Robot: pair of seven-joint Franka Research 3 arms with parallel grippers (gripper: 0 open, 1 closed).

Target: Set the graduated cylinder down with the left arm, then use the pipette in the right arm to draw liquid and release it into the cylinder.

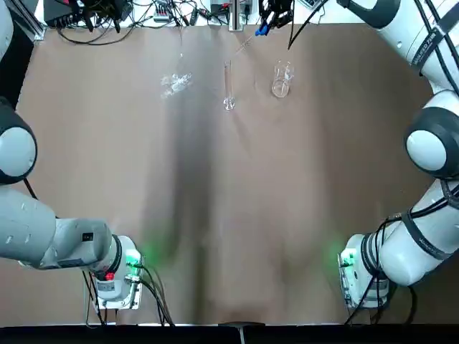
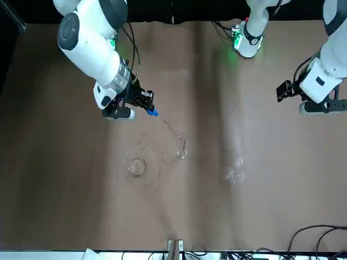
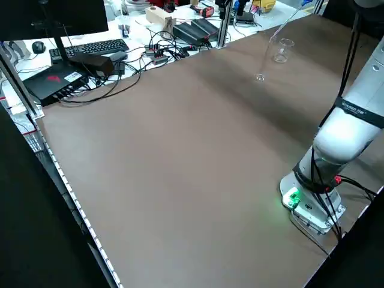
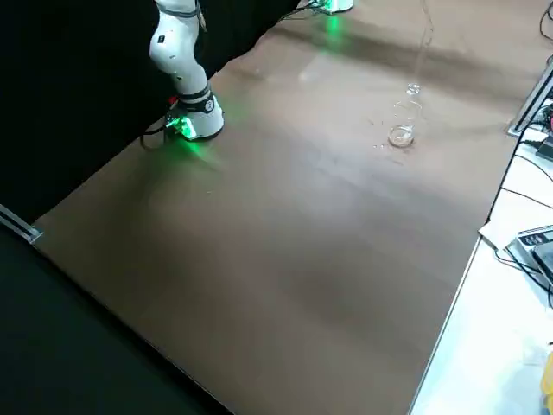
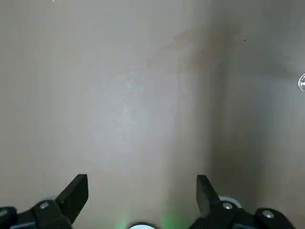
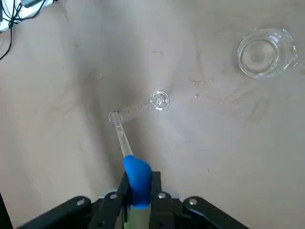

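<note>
The graduated cylinder (image 1: 228, 87) stands upright on the brown table at the far middle, free of both grippers; it also shows as cylinder (image 2: 181, 147) from the front. My right gripper (image 6: 138, 183) is shut on the blue bulb of the pipette (image 6: 122, 137), held slanted above the table. In the right wrist view the pipette's tip sits at the cylinder's mouth (image 6: 114, 117). From the front the pipette (image 2: 162, 122) points down toward the cylinder's top. My left gripper (image 5: 140, 191) is open with nothing in it, raised over bare table off to the left side. The liquid cannot be made out.
A short clear beaker (image 1: 281, 79) stands just right of the cylinder. A small patch of glare or wetness lies to its left. Cables and equipment (image 1: 115, 11) line the table's far edge. Both arm bases (image 1: 118, 276) sit at the near edge.
</note>
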